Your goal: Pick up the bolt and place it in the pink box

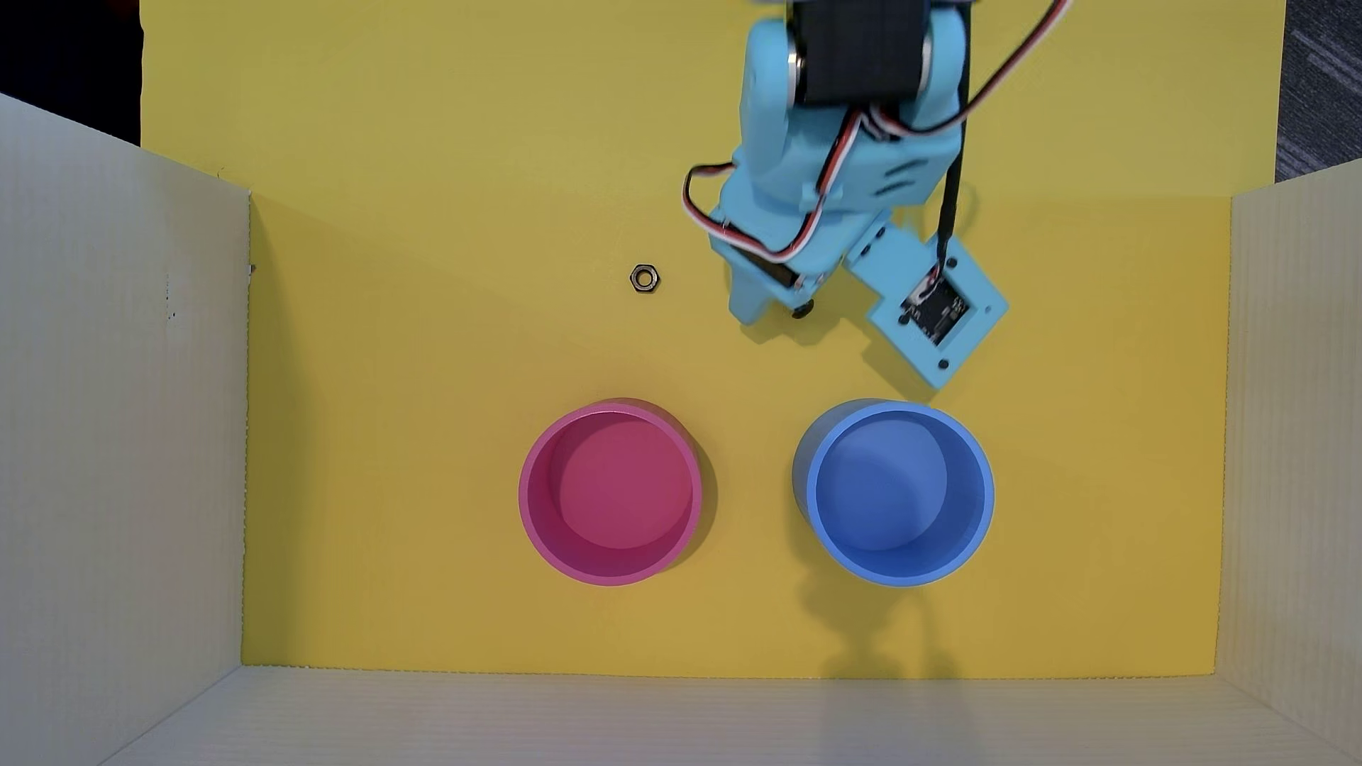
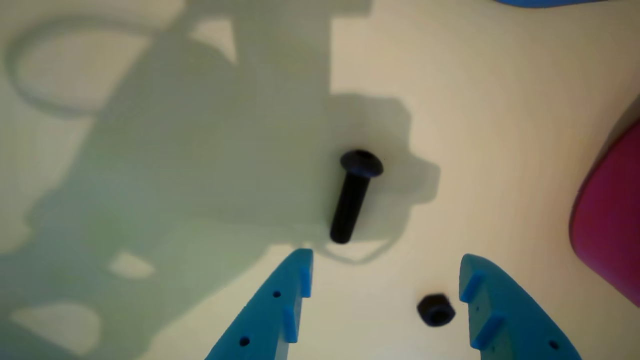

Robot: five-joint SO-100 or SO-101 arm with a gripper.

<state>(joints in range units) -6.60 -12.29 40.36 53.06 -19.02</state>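
Note:
The bolt (image 2: 355, 195) is small and black with a rounded head. It lies flat on the yellow floor just beyond my fingertips in the wrist view. In the overhead view only a black bit of the bolt (image 1: 802, 309) shows at the gripper's lower edge. My blue gripper (image 2: 386, 256) is open and empty, with a wide gap between the jaws. It also shows in the overhead view (image 1: 766, 313). The pink box (image 1: 610, 492) is a round empty cup standing below and left of the gripper. Its side shows at the right edge of the wrist view (image 2: 610, 220).
A hex nut (image 1: 645, 278) lies left of the gripper; in the wrist view the nut (image 2: 436, 310) shows between the fingers, near the right one. A round blue cup (image 1: 895, 492) stands right of the pink one. White corrugated walls (image 1: 118, 412) enclose the yellow floor on three sides.

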